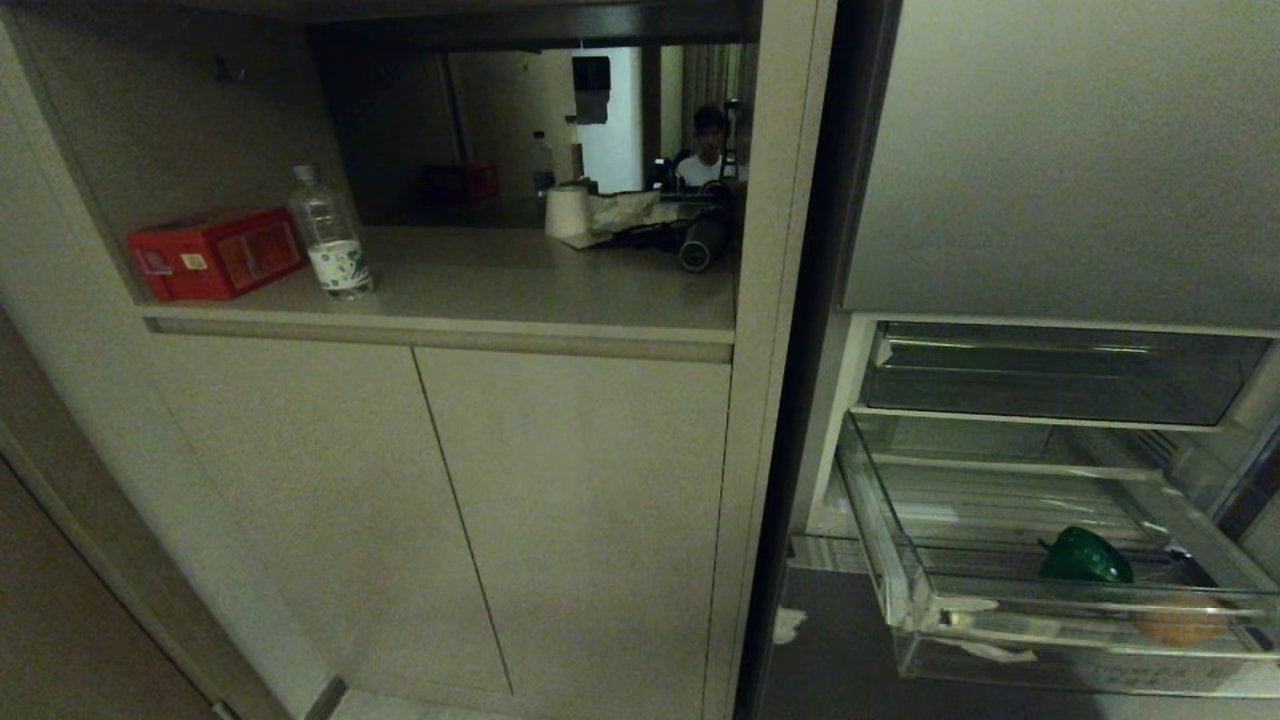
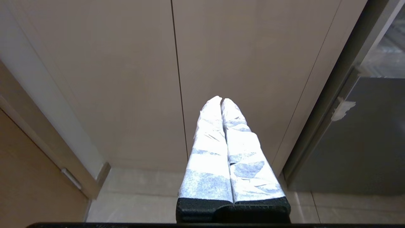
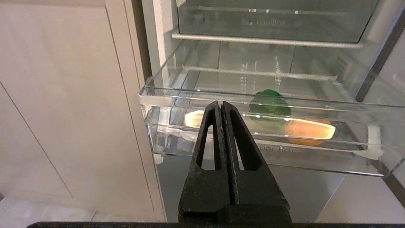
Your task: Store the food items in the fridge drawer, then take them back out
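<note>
1. Right gripper (image 3: 221, 103) is pinched fully closed with nothing in it, black fingers pressed flat together, sitting at bottom center of the right wrist view and pointing at the front wall of the fridge drawer (image 3: 164, 101), still a bit short of it.
2. Left gripper (image 2: 221, 99) is closed too and empty. Its fingers are wrapped in white tape, and it's aimed at the beige cabinet doors (image 2: 126, 79) in the lower middle of the left wrist view. Neither arm shows up in the head view.
3. Fridge drawer (image 1: 900, 560) is pulled out, lower right of the head view. It's a clear bin with a glossy rim, and a shallower clear tray (image 1: 1050, 375) sits above it.
4. Food inside: a green pepper (image 1: 1085, 558) toward the right of the drawer and a round orange-brown piece (image 1: 1180, 622) just in front of it against the front wall. In the right wrist view there's a pale yellowish glare on that wall near the front left corner, partly hidden behind the gripper.
5. Upper left of the head view has a worktop (image 1: 520, 290) in a cabinet nook, with a red box (image 1: 215, 253) and a water bottle (image 1: 328, 235) just beside it.
6. Further back on that worktop, top center, there's a white roll (image 1: 567, 211) and some dark cluttered stuff I can't make out, plus a person (image 1: 708, 150) reflected in the mirror behind.
</note>
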Available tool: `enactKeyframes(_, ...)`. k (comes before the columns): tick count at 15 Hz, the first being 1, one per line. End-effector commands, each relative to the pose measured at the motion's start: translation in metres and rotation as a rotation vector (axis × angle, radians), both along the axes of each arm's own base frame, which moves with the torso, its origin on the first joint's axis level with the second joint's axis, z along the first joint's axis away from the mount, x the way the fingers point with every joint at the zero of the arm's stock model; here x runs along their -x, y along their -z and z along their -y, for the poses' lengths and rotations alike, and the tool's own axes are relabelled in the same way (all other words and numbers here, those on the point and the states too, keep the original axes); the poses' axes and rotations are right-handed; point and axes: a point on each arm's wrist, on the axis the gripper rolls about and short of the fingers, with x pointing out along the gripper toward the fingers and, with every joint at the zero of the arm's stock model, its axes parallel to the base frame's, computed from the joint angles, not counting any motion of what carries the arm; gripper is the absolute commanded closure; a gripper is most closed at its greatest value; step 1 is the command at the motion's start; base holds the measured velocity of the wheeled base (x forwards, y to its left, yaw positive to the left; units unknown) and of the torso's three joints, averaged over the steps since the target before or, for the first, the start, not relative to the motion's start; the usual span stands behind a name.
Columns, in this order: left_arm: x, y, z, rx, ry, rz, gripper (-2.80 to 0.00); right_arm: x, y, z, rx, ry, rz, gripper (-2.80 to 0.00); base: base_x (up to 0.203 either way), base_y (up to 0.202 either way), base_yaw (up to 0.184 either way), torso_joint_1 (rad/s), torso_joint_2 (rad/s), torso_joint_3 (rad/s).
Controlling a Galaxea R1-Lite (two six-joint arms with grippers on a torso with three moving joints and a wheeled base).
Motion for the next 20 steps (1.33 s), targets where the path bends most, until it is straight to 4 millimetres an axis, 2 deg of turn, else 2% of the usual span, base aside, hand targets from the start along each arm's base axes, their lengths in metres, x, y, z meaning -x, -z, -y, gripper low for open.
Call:
enactKeyframes(1, 0.0, 0.0, 0.0, 0.0, 0.0, -0.002, 0.0, -0.002, 0.009, 0.0, -0.004, 0.0, -0.03, 0.0, 0.0, 0.0, 0.0, 0.002, 0.0, -0.197)
enactKeyframes(4, 0.0, 0.0, 0.0, 0.002, 0.0, 0.0, 0.0, -0.002, 0.008, 0.0, 0.0, 0.004, -0.028, 0.0, 0.0, 0.0, 0.0, 0.003, 0.0, -0.162)
enactKeyframes(5, 0.0, 0.0, 0.0, 0.002, 0.0, 0.0, 0.0, 0.0, -0.001, 0.0, 0.003, 0.022, -0.004, 0.0, 0.0, 0.0, 0.0, 0.002, 0.01, -0.051)
enactKeyframes(7, 0.0, 0.0, 0.0, 0.002, 0.0, 0.0, 0.0, 0.006, -0.035, 0.002, -0.005, 0.07, -0.015, 0.0, 0.0, 0.0, 0.0, 0.002, 0.0, -0.029)
enactKeyframes(9, 0.0, 0.0, 0.0, 0.002, 0.0, 0.0, 0.0, -0.009, -0.065, 0.002, -0.002, 0.087, -0.176, 0.0, 0.0, 0.0, 0.0, 0.0, 0.0, 0.0)
enactKeyframes(12, 0.0, 0.0, 0.0, 0.002, 0.0, 0.0, 0.0, -0.061, -0.102, 0.002, 0.012, 0.107, -0.443, 0.0, 0.0, 0.0, 0.0, 0.0, 0.0, 0.0)
enactKeyframes(14, 0.0, 0.0, 0.0, 0.002, 0.0, 0.0, 0.0, -0.104, -0.114, 0.003, 0.022, 0.122, -0.597, 0.0, 0.0, 0.0, 0.0, 0.0, 0.0, 0.0)
enactKeyframes(17, 0.0, 0.0, 0.0, 0.002, 0.0, 0.0, 0.0, -0.173, -0.114, 0.009, 0.024, 0.16, -0.797, 0.0, 0.0, 0.0, 0.0, 0.0, 0.0, 0.0)
enactKeyframes(20, 0.0, 0.0, 0.0, 0.002, 0.0, 0.0, 0.0, -0.238, -0.102, 0.015, 0.023, 0.176, -0.934, 0.0, 0.0, 0.0, 0.0, 0.0, 0.0, 0.0)
